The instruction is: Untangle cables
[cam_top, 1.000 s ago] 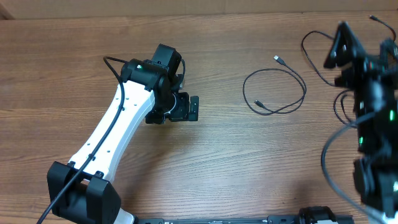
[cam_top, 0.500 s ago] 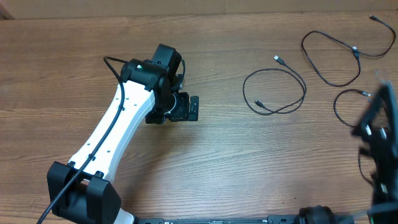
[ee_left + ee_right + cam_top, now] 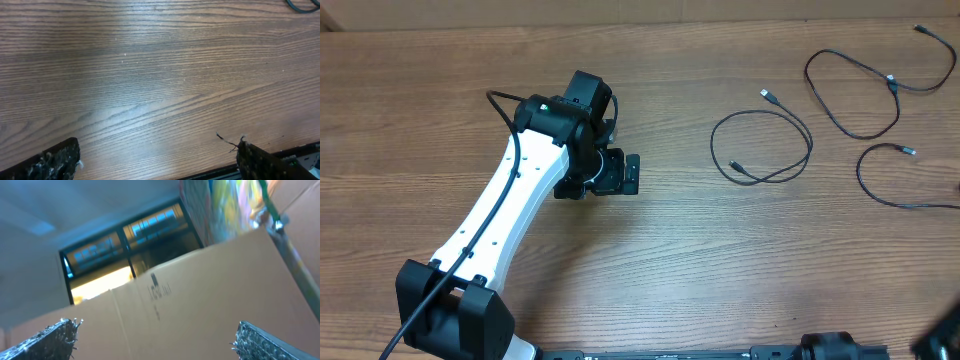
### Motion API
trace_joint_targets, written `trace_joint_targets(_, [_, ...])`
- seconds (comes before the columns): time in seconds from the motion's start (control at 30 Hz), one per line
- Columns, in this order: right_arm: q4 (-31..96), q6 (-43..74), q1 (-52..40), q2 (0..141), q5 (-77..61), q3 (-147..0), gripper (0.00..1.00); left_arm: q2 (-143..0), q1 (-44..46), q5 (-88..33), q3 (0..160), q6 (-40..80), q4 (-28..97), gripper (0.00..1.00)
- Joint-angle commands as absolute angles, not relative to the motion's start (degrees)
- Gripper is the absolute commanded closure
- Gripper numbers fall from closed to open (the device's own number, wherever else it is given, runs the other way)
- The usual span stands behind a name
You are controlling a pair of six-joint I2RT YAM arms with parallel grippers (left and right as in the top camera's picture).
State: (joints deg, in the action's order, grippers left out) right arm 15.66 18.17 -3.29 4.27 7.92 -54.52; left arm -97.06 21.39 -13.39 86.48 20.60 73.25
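Note:
Three thin black cables lie apart on the right half of the wooden table (image 3: 700, 260). One forms a loop (image 3: 810, 145) near the middle. A second (image 3: 808, 75) curves along the far right. The third (image 3: 860, 178) bends near the right edge. My left gripper (image 3: 632, 173) hovers left of the loop, well away from it. In the left wrist view it (image 3: 160, 167) stands open over bare wood, with a bit of cable (image 3: 297, 6) at the top right corner. My right gripper (image 3: 155, 340) is open and empty, pointing up at a cardboard wall (image 3: 200, 295). Only a sliver of the right arm (image 3: 945, 342) shows overhead.
The left arm's white link (image 3: 495, 215) runs from its base (image 3: 450, 310) at the front left. A black rail (image 3: 720, 353) lies along the table's front edge. Cardboard (image 3: 620, 10) borders the far side.
The right arm pulled back from above the right-hand cables toward the front right corner and almost out of the overhead view, uncovering two cables. The left arm stayed still.

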Motion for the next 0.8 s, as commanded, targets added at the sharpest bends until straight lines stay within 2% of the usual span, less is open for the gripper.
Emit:
trace_joint_targets(0.0, [15.88,17.45,-2.50,0.21,8.19,-54.70,0.00,-96.86,21.76,-13.08,86.46,19.29,73.19,0.00])
trace_joint_targets(0.17, [16.12,14.74,-2.55,0.21,8.93,-56.60,0.00,-96.86,21.76,-13.08,86.46,19.29,73.19,0.00])
trace_joint_targets(0.43, [6.24,14.76,-2.48,0.21,8.95,-56.60,0.00,-96.86,21.78,-13.08,86.46,19.29,73.19,0.00])
trace_joint_targets(0.6, [9.02,15.20,-2.50,0.23,8.91,-56.58,0.00,-96.86,21.76,-13.08,86.46,19.29,73.21,0.01])
trace_joint_targets(0.77, [13.54,25.54,-2.50,0.27,8.95,-53.45,0.00,-96.86,21.76,-13.08,86.46,19.29,73.21,0.00])
